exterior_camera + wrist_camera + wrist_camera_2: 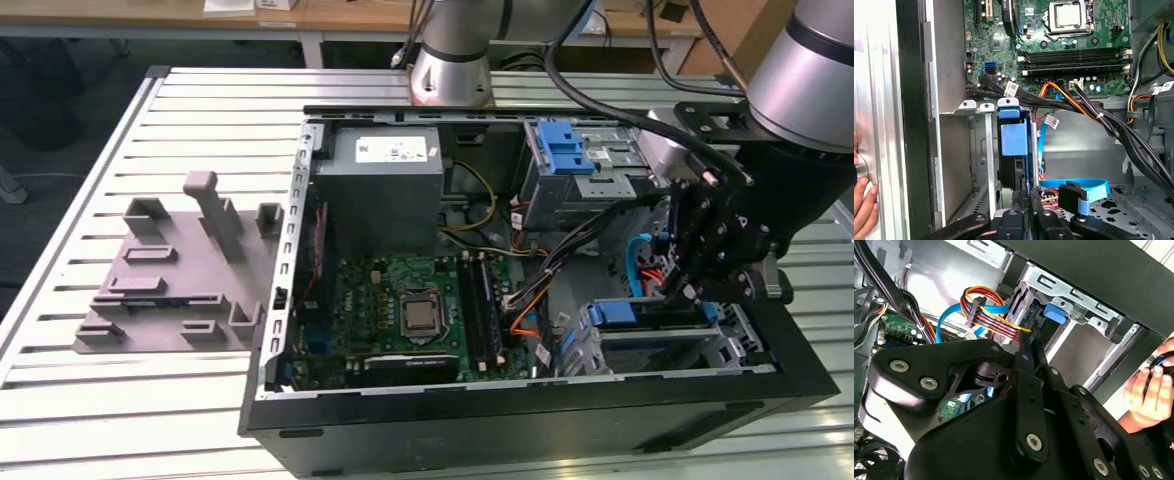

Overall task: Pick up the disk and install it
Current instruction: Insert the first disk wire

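An open computer case (534, 420) lies on a slatted table (134, 400), with a moulded fixture (174, 270) placed on the table at the exterior view's left of the case. Inside the case, the circuit board (414, 310) is set on the floor, the power supply box (387, 170) behind it, and a drive cage (587, 165) at the exterior view's right of that box. A second cage (667, 330) stands in the near corner at the exterior view's right; the disk (1014, 145) is seated upright in it. The gripper (701, 290) is positioned just above this cage. Cables (534, 290) run between board and cages. A hand (1151, 390) rests outside the case wall.
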